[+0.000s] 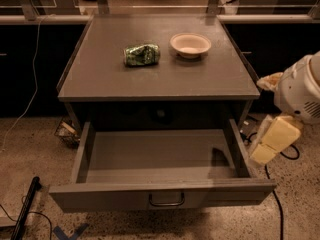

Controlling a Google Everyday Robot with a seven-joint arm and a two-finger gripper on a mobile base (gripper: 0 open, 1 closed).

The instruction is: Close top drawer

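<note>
The top drawer (100,198) of the grey cabinet is pulled far out towards me. It is wide and shallow, its inside is bare, and a small curved metal handle (166,200) sits at the centre of its flat front. My gripper (272,141), cream-coloured under a white arm (300,86), hangs to the right of the drawer, just outside its right side wall and near its front corner. It does not touch the drawer and holds nothing that I can see.
On the cabinet top (100,79) lie a crushed green can (142,54) and a pale bowl (190,44). Black cables (277,204) run over the speckled floor at right, and a black rod (25,209) lies at lower left. Dark counters stand behind.
</note>
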